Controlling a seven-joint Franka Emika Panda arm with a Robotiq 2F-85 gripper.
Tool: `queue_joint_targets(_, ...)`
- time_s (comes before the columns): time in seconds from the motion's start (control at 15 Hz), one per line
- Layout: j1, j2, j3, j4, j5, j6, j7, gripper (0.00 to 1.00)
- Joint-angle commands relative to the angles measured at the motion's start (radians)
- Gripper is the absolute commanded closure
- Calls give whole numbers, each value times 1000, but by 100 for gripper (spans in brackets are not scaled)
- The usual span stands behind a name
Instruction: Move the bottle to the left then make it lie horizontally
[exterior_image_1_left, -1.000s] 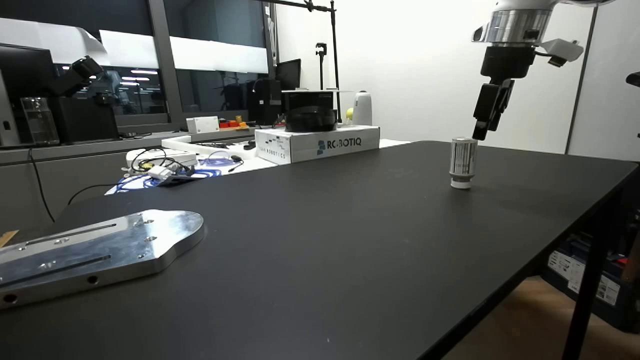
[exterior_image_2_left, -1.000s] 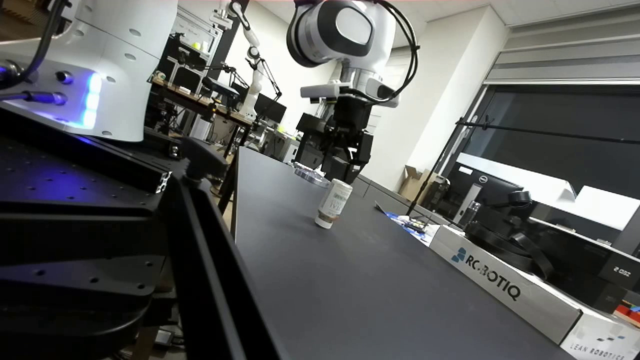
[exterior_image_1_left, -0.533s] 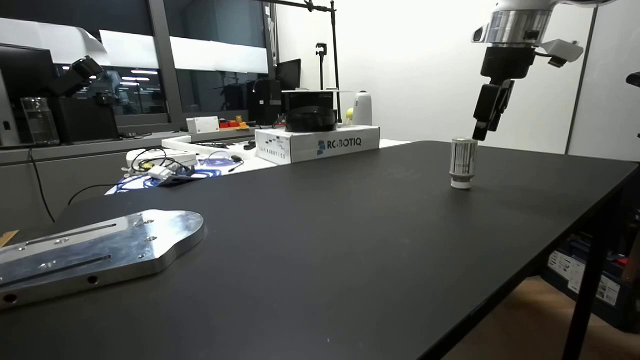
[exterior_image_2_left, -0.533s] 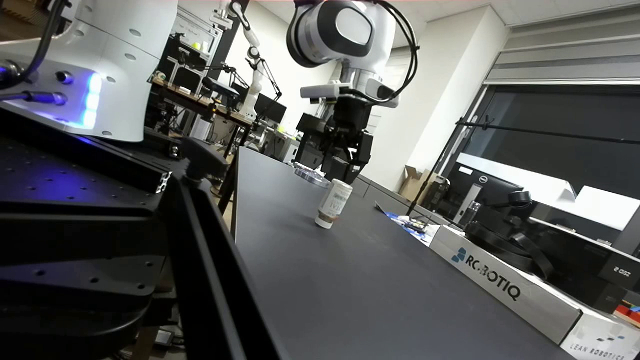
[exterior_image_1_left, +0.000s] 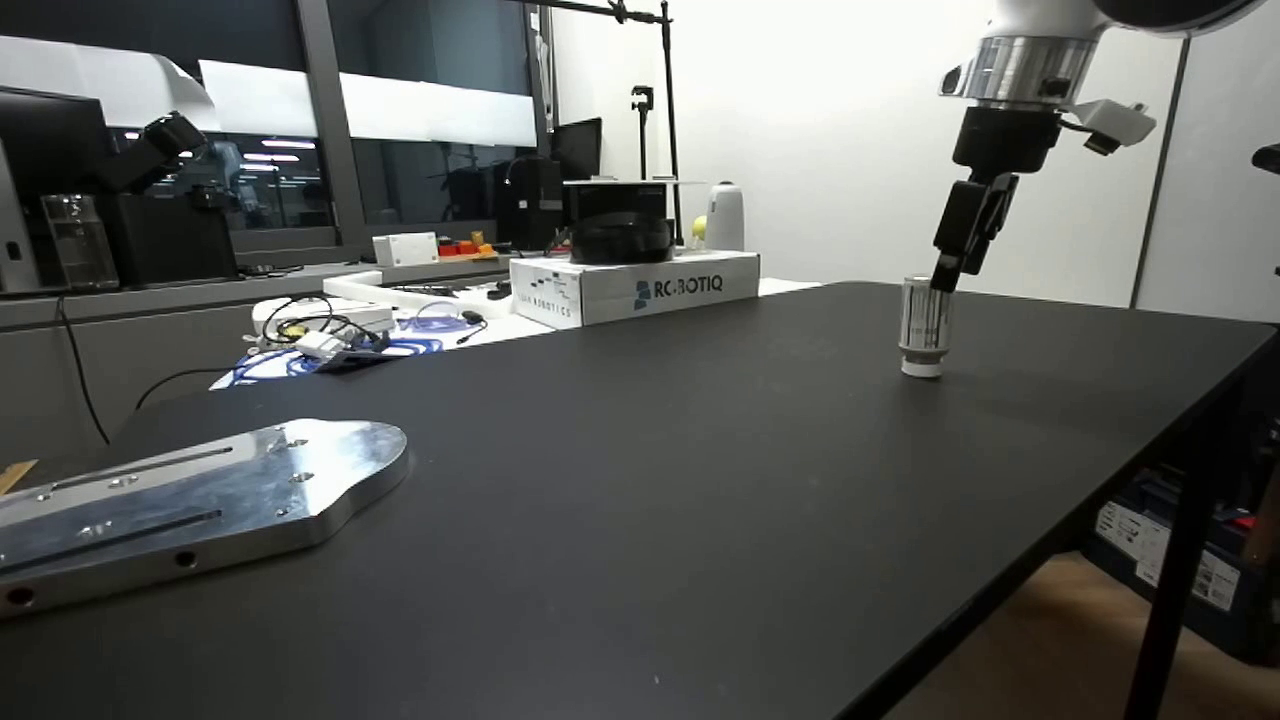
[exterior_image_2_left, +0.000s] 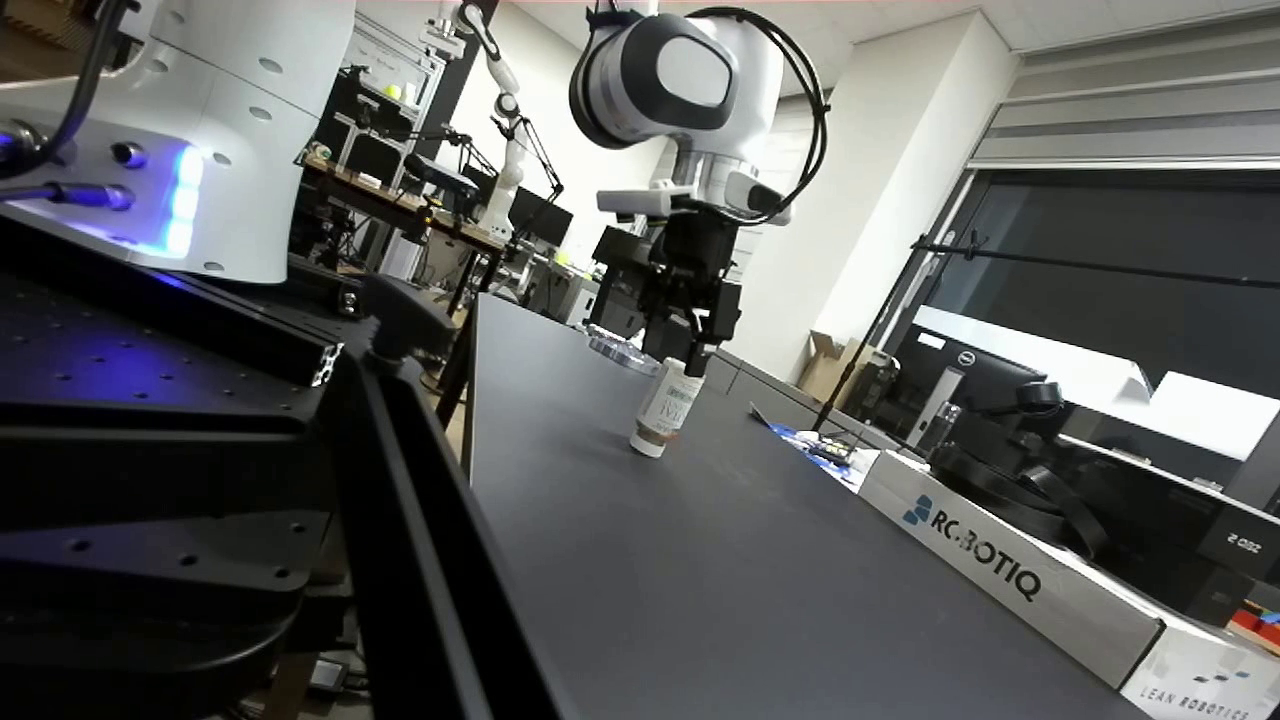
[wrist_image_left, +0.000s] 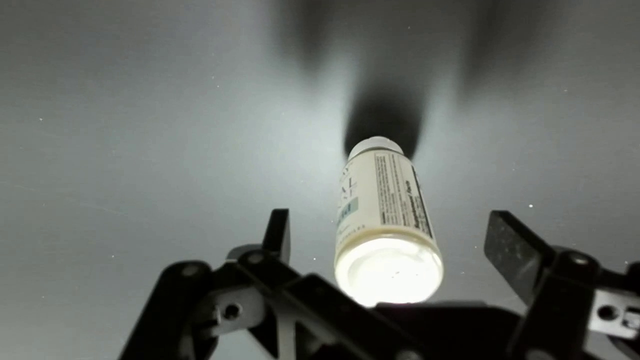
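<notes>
Standing upside down on its white cap (exterior_image_1_left: 921, 369), a small silvery-white cylindrical bottle (exterior_image_1_left: 922, 326) is occupying the far right of a black tabletop (exterior_image_1_left: 620, 480) in an exterior view, its contents hidden. A slotted silvery metal plate (exterior_image_1_left: 262, 482) is lying well apart, near the left. In an exterior view, a long white box with ROBOTIQ lettering (exterior_image_2_left: 1085, 610) is sitting just beside the tabletop. In the wrist view, the black hand (wrist_image_left: 389, 232) is holding its fingers (wrist_image_left: 509, 247) wide apart, the bottle between, gaps showing both sides.

End effector (wrist_image_left: 389, 234) pointing down, slightly tilted; fingers (wrist_image_left: 512, 255) spread wide apart; arm (exterior_image_2_left: 692, 72) above.
</notes>
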Motion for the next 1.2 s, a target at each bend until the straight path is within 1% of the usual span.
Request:
queue_joint_targets(0.0,-1,29,-7,0,-17,70,3,0)
queue_joint_targets(0.47,-1,78,-11,0,-11,132,-3,0)
queue_joint_targets(0.53,-1,86,-11,0,-10,145,-3,25)
queue_joint_targets(0.6,-2,93,-12,0,-8,158,-3,27)
queue_joint_targets(0.67,-2,97,-12,0,-7,164,-4,33)
queue_joint_targets(0.73,-2,103,-15,0,-8,174,-4,40)
queue_joint_targets(0.8,-3,107,-9,0,22,181,-28,49)
queue_joint_targets(0.87,-5,112,-9,0,26,185,-32,55)
queue_joint_targets(0.93,-1,112,-16,1,28,176,-37,61)
queue_joint_targets(1.0,-7,111,-6,3,34,160,-36,69)
queue_joint_targets(1.13,-5,100,-4,17,45,114,-36,70)
